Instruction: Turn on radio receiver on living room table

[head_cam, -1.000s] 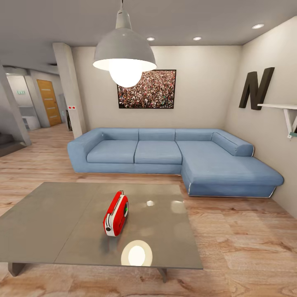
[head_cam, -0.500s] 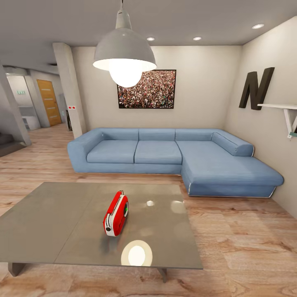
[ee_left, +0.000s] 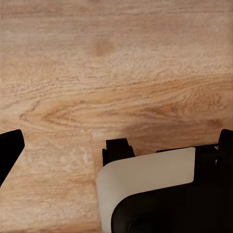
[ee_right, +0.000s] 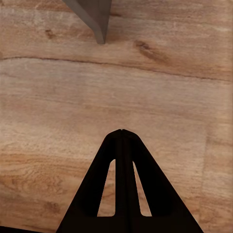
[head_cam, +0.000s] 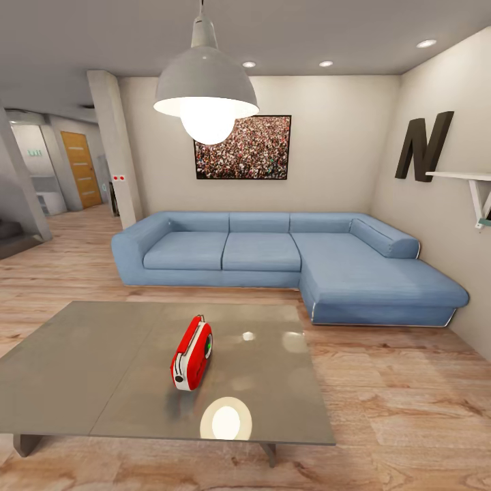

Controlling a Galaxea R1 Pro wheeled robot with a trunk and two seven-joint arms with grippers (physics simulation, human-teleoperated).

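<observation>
Head view: the radio receiver (head_cam: pixel 191 361) stood upright on the desk (head_cam: pixel 88 368), near the middle of its glossy grey top and toward the near edge, touching nothing else. It showed a red face with white sides, rounded corners, a green-centred dial and a thin wire handle over the top. A bright lamp reflection (head_cam: pixel 226 418) lay on the top just in front of it. Beyond the desk stood the blue L-shaped sofa (head_cam: pixel 286 262), with a framed picture (head_cam: pixel 243 147) above it, a dark letter N (head_cam: pixel 424 145) on the side wall and the pendant lamp (head_cam: pixel 206 92) overhead.

Left wrist view: light wood floor (ee_left: pixel 116 73) lay below; the left gripper's fingers were spread wide apart, so the gripper was open.

Right wrist view: the right gripper (ee_right: pixel 122 132) hung over the same floor, its fingers pressed together to a point; a grey desk leg (ee_right: pixel 94 17) appeared beyond.
</observation>
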